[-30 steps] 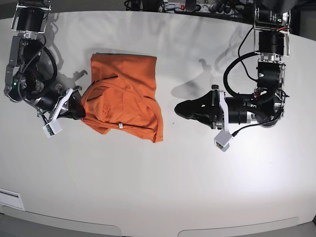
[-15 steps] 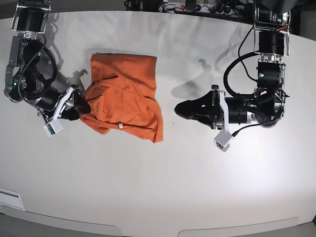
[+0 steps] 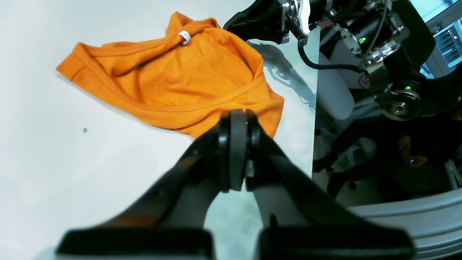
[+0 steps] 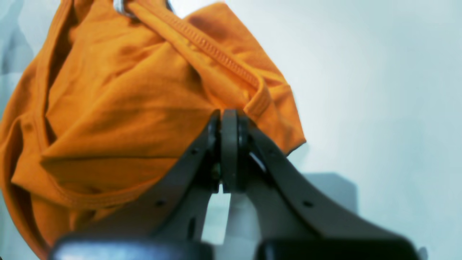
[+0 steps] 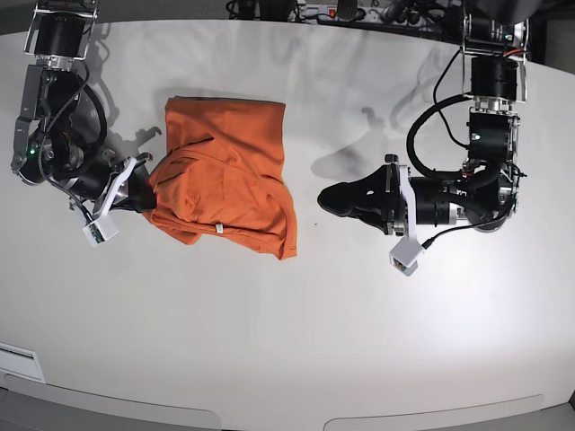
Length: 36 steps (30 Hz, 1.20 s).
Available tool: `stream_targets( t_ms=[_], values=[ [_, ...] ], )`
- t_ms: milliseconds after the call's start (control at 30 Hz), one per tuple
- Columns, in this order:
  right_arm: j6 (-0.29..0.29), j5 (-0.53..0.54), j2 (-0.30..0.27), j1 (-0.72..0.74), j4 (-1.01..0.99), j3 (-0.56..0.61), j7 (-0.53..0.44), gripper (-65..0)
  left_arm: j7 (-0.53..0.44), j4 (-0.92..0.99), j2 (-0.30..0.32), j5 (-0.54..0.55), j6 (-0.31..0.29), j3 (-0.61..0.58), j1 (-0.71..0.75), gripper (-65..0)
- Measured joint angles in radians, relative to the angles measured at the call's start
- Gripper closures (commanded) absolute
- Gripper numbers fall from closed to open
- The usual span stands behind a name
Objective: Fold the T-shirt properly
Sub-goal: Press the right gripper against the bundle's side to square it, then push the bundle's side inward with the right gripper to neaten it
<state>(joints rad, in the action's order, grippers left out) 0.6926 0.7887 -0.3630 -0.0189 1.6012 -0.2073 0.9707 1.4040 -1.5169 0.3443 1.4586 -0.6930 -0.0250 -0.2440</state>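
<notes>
The orange T-shirt point(image 5: 229, 175) is lying bunched and partly folded on the white table point(image 5: 296, 332), toward the base view's left side, its small white tag point(image 5: 218, 231) showing at the near edge. The right gripper point(image 5: 144, 193) is hovering above the shirt's side edge; in its wrist view the jaws are pressing fully together, with fabric well beyond the tips point(image 4: 229, 144) and no cloth pinched. The left gripper point(image 5: 331, 199) is hovering well apart from the shirt, jaws pressed together on nothing.
</notes>
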Motion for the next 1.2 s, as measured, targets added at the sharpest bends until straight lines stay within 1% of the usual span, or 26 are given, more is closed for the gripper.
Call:
stream_targets(
  t_ms=[100, 300, 433, 467, 533, 567, 600, 633, 667, 733, 833, 933, 1033, 1067, 1100, 1133, 1200],
  values=[
    [0.0, -0.003, 0.0, 0.0, 0.0, 0.0, -0.019, 0.0, 0.0, 0.0, 0.0, 0.0, 0.0, 0.0, 0.0, 0.0],
    [0.0, -0.005, 0.0, 0.0, 0.005, 0.0, -0.021, 0.0, 0.0, 0.0, 0.0, 0.0, 0.0, 0.0, 0.0, 0.0],
    [-0.003, -0.003, 0.0, 0.0, 0.061, 0.0, -0.021, 0.0, 0.0, 0.0, 0.0, 0.0, 0.0, 0.0, 0.0, 0.0],
    [-0.003, 0.006, 0.0, 0.002, 0.069, 0.0, -0.02, -3.0, 0.0, 0.0, 0.0, 0.0, 0.0, 0.0, 0.0, 0.0],
    [-0.004, 0.006, 0.0, 0.002, 0.069, 0.0, -0.017, -17.0, 0.0, 0.0, 0.0, 0.0, 0.0, 0.0, 0.0, 0.0],
    [-0.026, 0.004, 0.0, 0.0, 0.069, 0.0, -0.009, -24.2, 0.0, 0.0, 0.0, 0.0, 0.0, 0.0, 0.0, 0.0],
    [-0.048, 0.003, 0.0, -0.002, 0.069, 0.0, -0.009, -30.0, 0.0, 0.0, 0.0, 0.0, 0.0, 0.0, 0.0, 0.0],
    [-0.05, -0.008, 0.0, -0.002, 0.069, 0.0, -0.009, -33.1, 0.0, 0.0, 0.0, 0.0, 0.0, 0.0, 0.0, 0.0],
    [-0.06, -0.022, 0.0, -0.001, 0.069, 0.0, -0.009, -33.4, 0.0, 0.0, 0.0, 0.0, 0.0, 0.0, 0.0, 0.0],
    [-0.076, -0.077, 0.003, 0.0, 0.069, 0.0, -0.01, -33.3, 0.0, 0.0, 0.0, 0.0, 0.0, 0.0, 0.0, 0.0],
    [-0.083, -0.159, 0.033, -0.001, 0.069, -0.004, -0.009, -33.3, 0.0, 0.0, 0.0, 0.0, 0.0, 0.0, 0.0, 0.0],
    [-0.083, -0.165, 0.064, -0.001, 0.069, -0.003, -0.01, -33.3, 0.0, 0.0, 0.0, 0.0, 0.0, 0.0, 0.0, 0.0],
    [-0.084, -0.19, 0.079, -0.001, 0.069, -0.003, -0.01, -33.0, 0.0, 0.0, 0.001, 0.0, 0.0, 0.0, 0.0, 0.0],
    [-0.083, -0.196, 0.08, -0.001, 0.069, -0.003, -0.01, -31.4, 0.0, 0.0, 0.001, 0.0, 0.0, 0.0, 0.0, 0.0],
    [-0.092, -0.198, 0.08, -0.001, 0.069, -0.003, -0.011, -27.2, 0.0, 0.0, 0.001, 0.0, 0.0, 0.0, 0.0, 0.0],
    [-0.094, -0.207, 0.08, -0.001, 0.069, -0.003, -0.013, -20.0, 0.0, 0.0, 0.001, 0.0, 0.0, 0.0, 0.0, 0.0],
    [-0.099, -0.209, 0.08, -0.001, 0.069, -0.003, -0.013, -2.3, 0.0, 0.0, 0.007, 0.0, 0.0, 0.0, 0.0, 0.0]
  ],
)
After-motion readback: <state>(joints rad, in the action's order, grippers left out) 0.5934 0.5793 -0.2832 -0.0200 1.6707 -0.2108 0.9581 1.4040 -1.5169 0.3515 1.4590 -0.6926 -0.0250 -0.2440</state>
